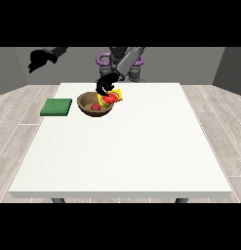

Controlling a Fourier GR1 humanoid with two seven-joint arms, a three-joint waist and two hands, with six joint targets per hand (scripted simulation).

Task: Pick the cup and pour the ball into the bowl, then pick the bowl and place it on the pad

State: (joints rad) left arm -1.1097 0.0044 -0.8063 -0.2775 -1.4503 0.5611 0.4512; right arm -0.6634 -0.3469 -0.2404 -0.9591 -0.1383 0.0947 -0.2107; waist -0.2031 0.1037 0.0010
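While the near half of the white table lies bare from its front edge up past the middle, all the task's things sit toward the far left part of the top. Closest of these is the brown bowl, a shallow wooden-looking dish standing upright on the table, with a small red ball resting inside it near the bottom. Just left of the bowl, apart from it and close to the table's left edge, lies the green pad, a flat dark-green square with nothing on it. Over the bowl's far right rim hangs the cup, yellow with a red print outside, tipped on its side with its mouth turned down toward the bowl. A black hand holds it from above, fingers curled round the cup; this is the hand at the view's right, reaching forward from the grey arm. To the right of the bowl the tabletop is open all the way to the right edge. Farther back and high at the view's left, the other hand hangs in the air beyond the table's left rim, well apart from everything; whether its fingers are spread or curled I cannot tell.
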